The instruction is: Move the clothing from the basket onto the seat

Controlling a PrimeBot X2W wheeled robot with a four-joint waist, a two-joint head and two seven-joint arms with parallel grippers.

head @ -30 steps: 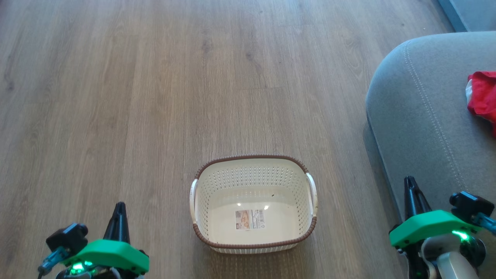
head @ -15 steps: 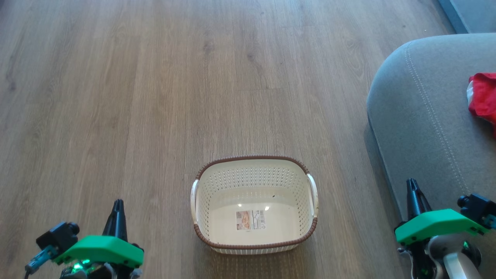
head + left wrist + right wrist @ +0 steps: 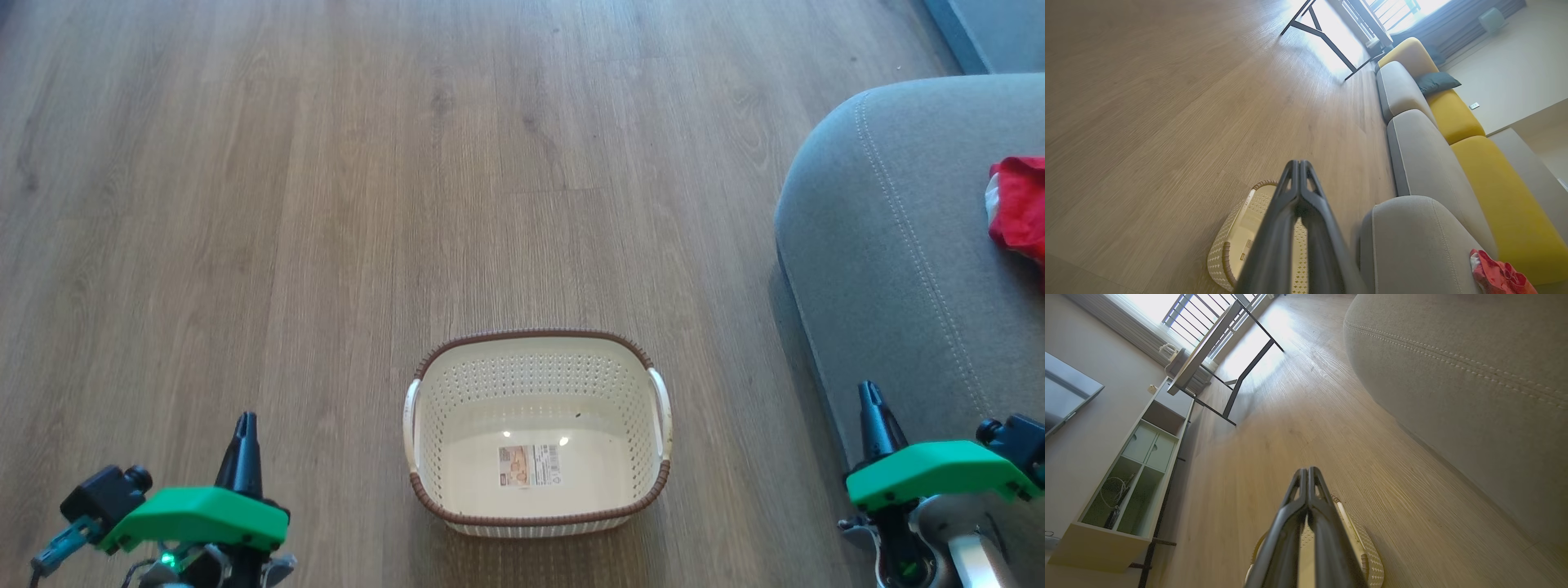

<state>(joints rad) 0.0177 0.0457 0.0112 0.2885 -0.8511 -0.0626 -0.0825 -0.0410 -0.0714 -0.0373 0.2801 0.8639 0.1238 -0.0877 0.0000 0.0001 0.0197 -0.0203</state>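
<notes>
The cream basket [image 3: 424, 425] with a brown rim stands on the wooden floor, with nothing in it but a label on its bottom. Red clothing [image 3: 1020, 204] lies on the grey seat [image 3: 882, 245] at the right edge; in the left wrist view the clothing [image 3: 1498, 275] sits on the seat [image 3: 1412, 232] beside the basket [image 3: 1224, 249]. My left gripper [image 3: 245, 425] is shut and holds nothing, low at the left of the basket. Over the seat's front edge my right gripper [image 3: 870, 394] is shut too, its fingers [image 3: 1308, 473] pressed together to the right of the basket [image 3: 1367, 555].
Grey and yellow sofa cushions [image 3: 1453, 118] run along the wall behind the seat. A black-legged table [image 3: 1216, 347] stands by the window and a low shelf unit [image 3: 1135, 465] lines the opposite wall. Open wooden floor [image 3: 326, 204] spreads beyond the basket.
The right gripper has sunk slightly lower in the head view, the left has risen slightly, and both have moved a little outward. The basket and the clothing lie where they were.
</notes>
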